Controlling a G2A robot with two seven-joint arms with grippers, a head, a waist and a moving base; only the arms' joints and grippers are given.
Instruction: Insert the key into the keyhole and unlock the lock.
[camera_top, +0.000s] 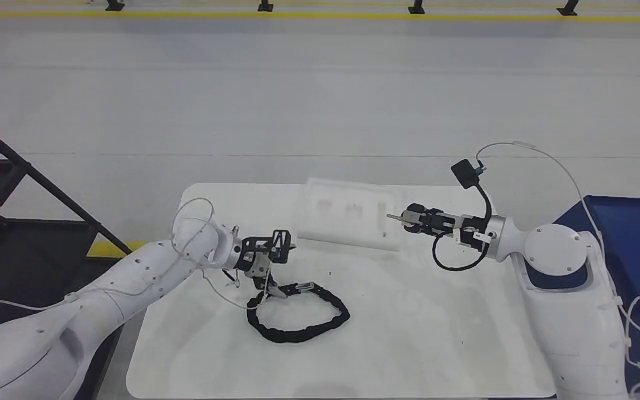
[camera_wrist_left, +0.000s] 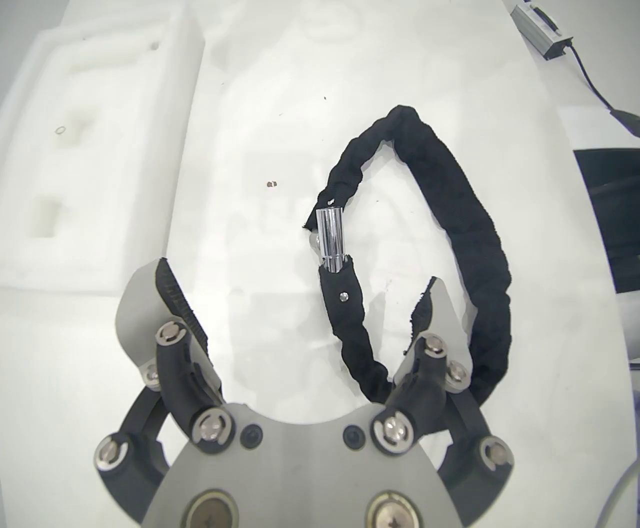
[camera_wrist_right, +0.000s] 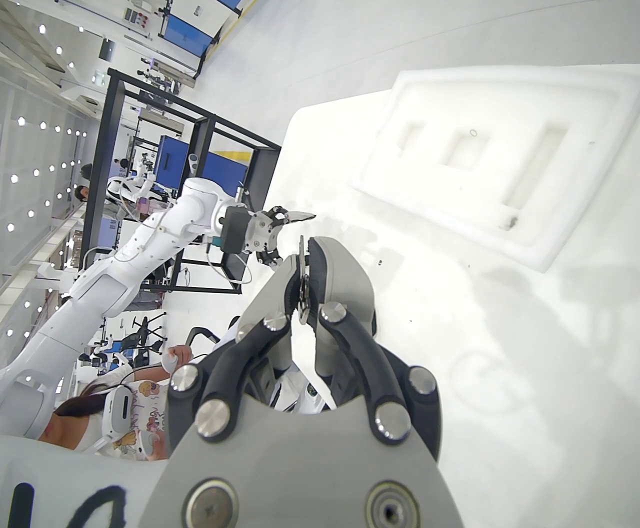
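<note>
Centrally, the chain lock (camera_top: 300, 312) lay as a loop on the white table (camera_top: 450, 340), with its chrome lock cylinder (camera_wrist_left: 330, 240) sitting between the two ends of the black sleeve. Your left gripper (camera_wrist_left: 297, 287) hung above the loop's near end with its fingers spread wide, holding nothing. Your right gripper (camera_wrist_right: 305, 250) was clamped on the key (camera_wrist_right: 302, 292), whose blade projected from the fingertips over the edge of the foam tray (camera_top: 345, 235). Key and lock cylinder were well apart, and the tray lay on the table beyond the loop.
</note>
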